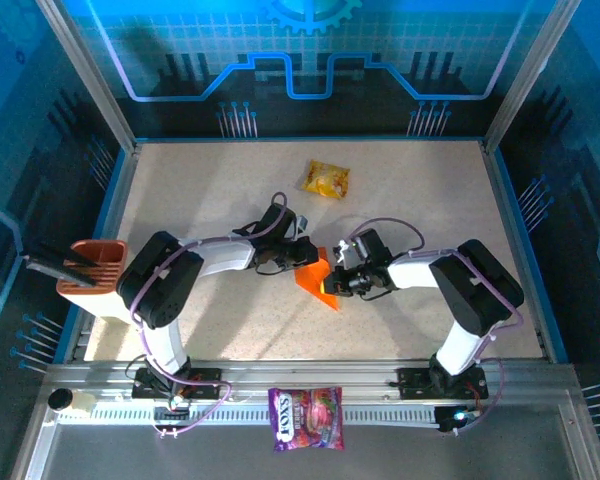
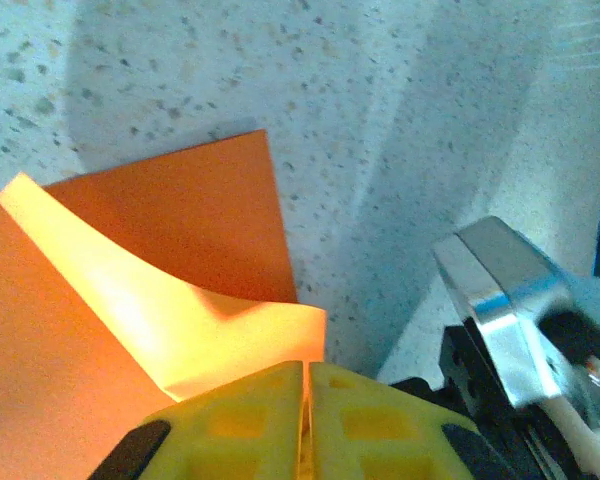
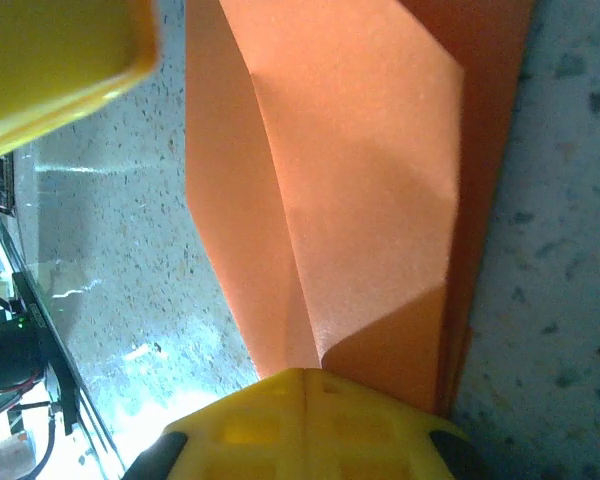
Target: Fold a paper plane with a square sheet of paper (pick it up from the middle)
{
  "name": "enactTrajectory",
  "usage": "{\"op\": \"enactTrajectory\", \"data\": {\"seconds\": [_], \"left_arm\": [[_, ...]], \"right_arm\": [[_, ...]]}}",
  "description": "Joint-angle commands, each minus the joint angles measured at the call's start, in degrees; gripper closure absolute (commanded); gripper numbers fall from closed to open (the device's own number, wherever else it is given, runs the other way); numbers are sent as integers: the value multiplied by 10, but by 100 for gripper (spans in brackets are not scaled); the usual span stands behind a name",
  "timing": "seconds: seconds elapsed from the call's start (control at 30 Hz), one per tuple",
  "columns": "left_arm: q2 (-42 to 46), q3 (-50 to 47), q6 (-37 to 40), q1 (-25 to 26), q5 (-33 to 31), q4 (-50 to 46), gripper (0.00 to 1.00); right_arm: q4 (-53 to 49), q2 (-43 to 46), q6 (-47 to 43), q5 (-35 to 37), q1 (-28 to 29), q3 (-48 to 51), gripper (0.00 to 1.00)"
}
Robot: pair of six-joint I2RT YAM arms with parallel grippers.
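Left wrist — left fingers [image 2: 240,420] clenched on orange sheet [image 2: 180,210]; right fingers [image 3: 250,425] likewise, seemingly.

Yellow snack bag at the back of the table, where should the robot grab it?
Probably by its near edge, coming down from above. The yellow snack bag lies flat on the table with nothing touching it, so a thin edge should be easier to pinch than its broad face.
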State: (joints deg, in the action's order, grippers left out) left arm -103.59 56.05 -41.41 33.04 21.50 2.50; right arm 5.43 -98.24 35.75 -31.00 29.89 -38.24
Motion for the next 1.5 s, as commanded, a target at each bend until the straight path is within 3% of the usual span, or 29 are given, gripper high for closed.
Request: {"op": "enactTrajectory", "data": {"seconds": [0.0,0.3,0.43,1.13,1.47], "left_arm": [[1,-14,13,22,22,-11,91],[-68,-3,1,21,-13,-15,97],[-82,-11,11,-6,-14,8,94],[-130,80,45,-140,-23,-60,94],[-35,63,25,-135,-24,-69,93]], "right_arm": [[-99,-21,-15,26,-7,28,100],[-95,-26,-14,26,-9,31,100],[-94,-29,-16,33,-9,39,100],[-88,-30,-22,31,-10,57,100],[-110,-27,-41,24,-12,48,100]]}}
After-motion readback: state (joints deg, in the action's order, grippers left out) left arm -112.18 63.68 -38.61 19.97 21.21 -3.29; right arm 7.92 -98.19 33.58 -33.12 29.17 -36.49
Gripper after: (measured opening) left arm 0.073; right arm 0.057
